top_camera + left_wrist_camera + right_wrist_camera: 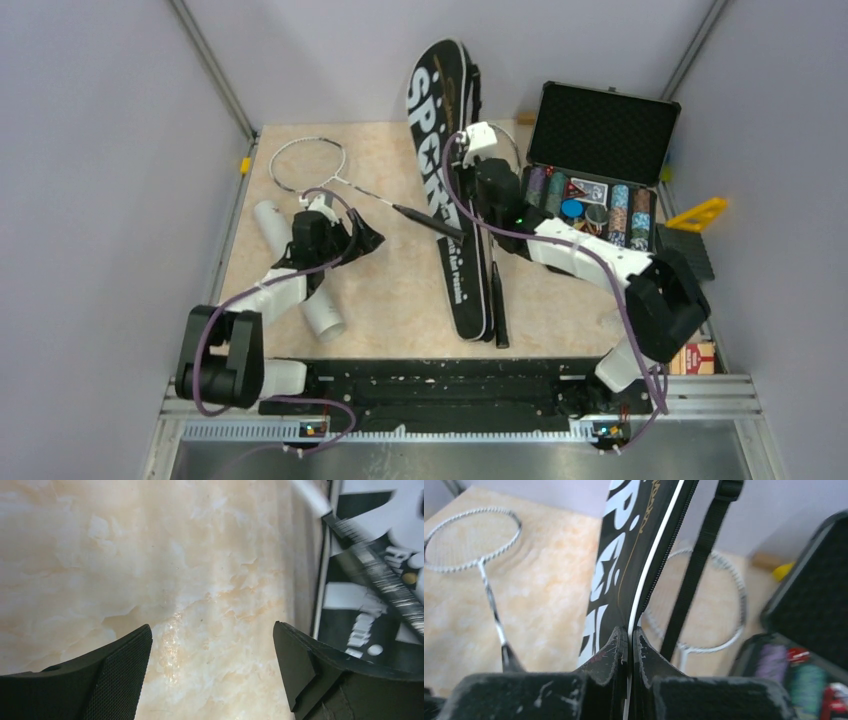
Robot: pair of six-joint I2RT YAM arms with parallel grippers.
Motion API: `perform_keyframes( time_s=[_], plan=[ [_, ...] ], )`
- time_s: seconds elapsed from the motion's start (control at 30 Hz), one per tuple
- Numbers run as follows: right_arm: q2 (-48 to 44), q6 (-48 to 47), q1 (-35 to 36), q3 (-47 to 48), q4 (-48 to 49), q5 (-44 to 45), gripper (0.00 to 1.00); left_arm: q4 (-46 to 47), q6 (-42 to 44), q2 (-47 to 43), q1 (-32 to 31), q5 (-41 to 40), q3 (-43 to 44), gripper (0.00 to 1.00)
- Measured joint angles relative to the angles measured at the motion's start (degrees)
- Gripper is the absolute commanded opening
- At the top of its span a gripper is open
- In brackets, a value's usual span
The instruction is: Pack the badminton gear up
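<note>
The long black "SPORT" bag (432, 110) lies up the middle of the table, its top end raised. My right gripper (472, 150) is shut on the bag's white-piped zip edge, as the right wrist view shows (630, 632). One white racket (308, 165) lies at the back left, its black handle (428, 221) reaching onto the bag. A second racket head (742, 600) lies behind the bag. The white tube (322, 318) lies under my left arm. My left gripper (365, 240) is open and empty over bare table (212, 630). No shuttlecocks show.
An open black case of poker chips (600, 170) stands at the back right, beside my right arm. A yellow object (700, 212) and a small box (695, 355) sit off the table's right edge. The bag's black strap (696, 570) hangs beside my right fingers.
</note>
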Motion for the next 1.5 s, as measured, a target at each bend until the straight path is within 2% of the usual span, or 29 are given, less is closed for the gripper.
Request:
perform_keyframes(
  time_s=[0.2, 0.3, 0.43, 0.7, 1.03, 1.5],
  plan=[
    [-5.99, -12.83, 0.17, 0.76, 0.96, 4.17, 0.00, -4.55, 0.83, -8.96, -1.31, -2.71, 0.42, 0.96],
    [-6.01, -18.47, 0.70, 2.32, -1.51, 5.25, 0.00, -5.53, 0.81, -12.13, -1.55, -2.64, 0.55, 0.98],
    [-6.01, -21.33, 1.42, 4.33, -6.38, 4.94, 0.00, -5.86, 0.61, -15.08, -1.86, -1.60, 0.66, 0.99],
    [-4.94, -21.09, 6.25, 2.56, -10.62, 2.29, 0.00, -5.27, -1.44, -15.54, -2.01, 1.77, 2.47, 0.99],
    [1.09, -16.72, 15.80, -5.55, -3.23, 6.08, 0.00, -0.11, -6.71, -11.45, -2.01, 1.14, 3.63, 0.99],
    [2.16, -11.13, 18.43, -7.15, 1.14, 8.09, 0.00, 9.40, -12.44, -10.21, -2.08, 2.71, 2.01, 0.99]
  ],
)
